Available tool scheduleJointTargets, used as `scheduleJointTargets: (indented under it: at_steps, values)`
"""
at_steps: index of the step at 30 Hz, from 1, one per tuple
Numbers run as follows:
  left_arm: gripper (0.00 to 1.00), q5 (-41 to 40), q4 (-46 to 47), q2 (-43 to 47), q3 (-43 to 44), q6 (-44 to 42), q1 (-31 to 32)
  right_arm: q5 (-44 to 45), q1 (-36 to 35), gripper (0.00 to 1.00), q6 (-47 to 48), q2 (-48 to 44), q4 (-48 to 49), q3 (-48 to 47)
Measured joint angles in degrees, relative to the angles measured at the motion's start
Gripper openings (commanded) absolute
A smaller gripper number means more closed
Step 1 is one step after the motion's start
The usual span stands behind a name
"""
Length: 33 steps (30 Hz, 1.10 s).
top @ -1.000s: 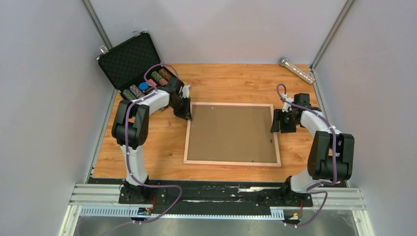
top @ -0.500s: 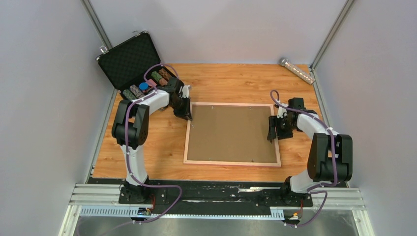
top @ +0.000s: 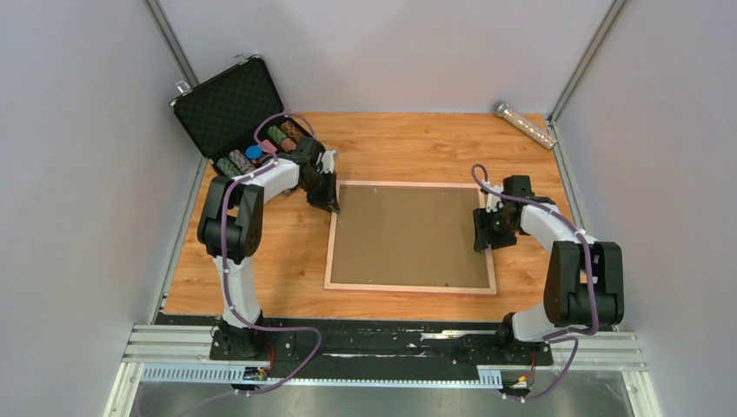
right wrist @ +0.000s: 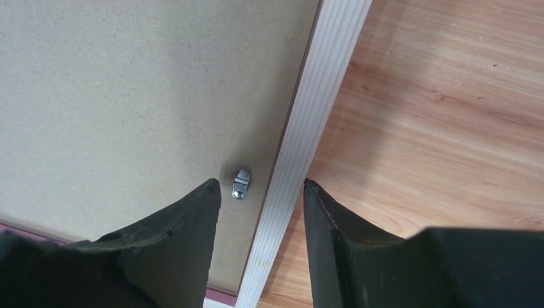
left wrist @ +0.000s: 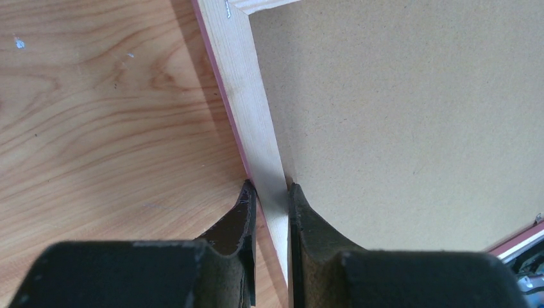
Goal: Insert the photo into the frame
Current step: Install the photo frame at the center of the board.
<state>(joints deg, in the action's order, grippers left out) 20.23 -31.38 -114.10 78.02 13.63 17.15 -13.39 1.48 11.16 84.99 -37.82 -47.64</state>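
Black fingers (left wrist: 247, 221) of the left gripper (left wrist: 269, 199) are pressed onto the left rail of the thin rectangular frame (left wrist: 247, 96). One finger sits on the rail's outer, pink-edged side and the other on its inner side against the plain brown fibreboard backing board (left wrist: 410, 115). In the top view this gripper (top: 328, 201) is at the frame's (top: 408, 287) far left corner.

The right gripper (right wrist: 260, 183) is spread wide and straddles the frame's ribbed, pale right rail (right wrist: 321, 96). One finger is over the backing board (right wrist: 128, 83) and the other is over the wood-grain tabletop (right wrist: 449, 109) just outside the rail. Whether either finger touches anything cannot be told. A small silver metal clip (right wrist: 240, 184) lies on the board just inside that rail, between the fingertips. From above, this gripper (top: 481, 234) is about midway along the frame's right side.

The frame lies flat on the tabletop (top: 408, 148), light wood back upward, with the board filling it. Beyond the frame's far left corner is an open black foam-lined case (top: 228, 109). Well beyond its far right corner lies a glittery silver tube (top: 525, 124).
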Motion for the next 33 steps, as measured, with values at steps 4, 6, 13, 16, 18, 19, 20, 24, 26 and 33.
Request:
scheduleJointTargets:
  at_steps: [4, 6, 13, 16, 18, 19, 20, 24, 26, 33]
  values:
    - [0.0, 0.0, 0.02, 0.0, 0.0, 0.0, 0.0, 1.16, -0.24, 0.44, -0.07, 0.0, 0.35, 0.02]
    - [0.0, 0.0, 0.0, 0.0, 0.0, 0.0, 0.0, 1.51, -0.31, 0.43, -0.07, 0.0, 0.39, 0.02]
    - [0.0, 0.0, 0.0, 0.0, 0.0, 0.0, 0.0, 2.19, -0.59, 0.41, -0.17, 0.2, 0.74, 0.0]
    - [0.0, 0.0, 0.0, 0.0, 0.0, 0.0, 0.0, 2.47, -0.72, 0.37, -0.17, 0.2, 0.79, 0.0]
    - [0.0, 0.0, 0.0, -0.02, 0.0, 0.0, 0.0, 2.51, -0.72, 0.34, -0.28, 0.22, 0.79, 0.0]
    - [0.0, 0.0, 0.0, -0.02, 0.0, 0.0, 0.0, 2.67, -0.72, 0.33, -0.33, 0.26, 0.83, 0.0]
    - [0.0, 0.0, 0.0, -0.02, 0.0, -0.02, 0.0, 2.95, -0.72, 0.31, -0.35, 0.31, 0.85, 0.0]
    - [0.0, 0.0, 0.0, -0.02, 0.02, -0.02, 0.0, 3.41, -0.72, 0.3, -0.39, 0.37, 1.11, 0.0]
    - [0.0, 0.0, 0.0, -0.02, 0.02, -0.02, 0.0, 3.52, -0.72, 0.29, -0.39, 0.37, 1.16, 0.0]
    - [0.0, -0.02, 0.0, -0.02, 0.02, -0.02, 0.0, 3.52, -0.72, 0.29, -0.31, 0.37, 1.16, 0.0]
